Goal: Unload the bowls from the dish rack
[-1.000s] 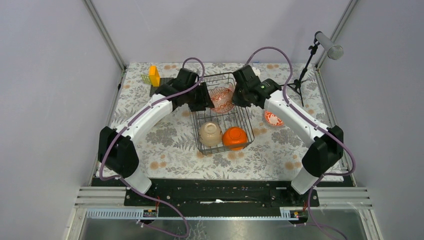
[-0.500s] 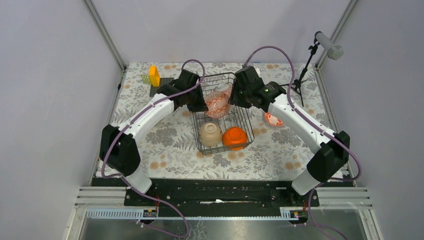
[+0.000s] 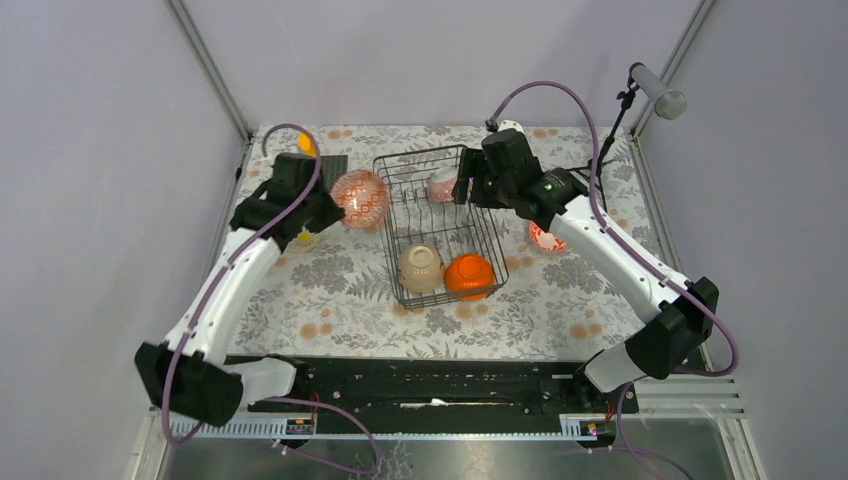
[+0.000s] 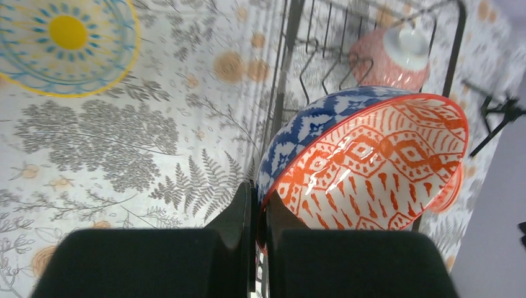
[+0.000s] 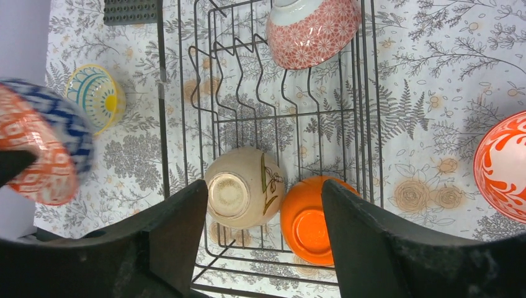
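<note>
My left gripper (image 4: 259, 192) is shut on the rim of a bowl (image 4: 372, 155) that is blue-white outside and orange-patterned inside. It holds that bowl (image 3: 360, 198) tilted in the air, just left of the dish rack (image 3: 392, 270). My right gripper (image 5: 262, 189) hangs open over the rack (image 5: 162, 124) with nothing between its fingers. Below it in the rack's near end lie a beige bowl (image 5: 245, 186) and an orange bowl (image 5: 310, 217), both upside down. A pink bowl (image 5: 313, 28) leans at the rack's far end.
A red-and-white bowl (image 3: 545, 238) sits on the tablecloth right of the rack. A yellow-teal bowl (image 5: 96, 96) sits left of it, under my left arm. A black mat (image 3: 330, 165) lies at the back left, and a microphone stand (image 3: 610, 140) at the back right.
My left gripper closed on the patterned bowl and carried it left, out of the rack. My right gripper let go of it, opened wide and drew back over the rack.
</note>
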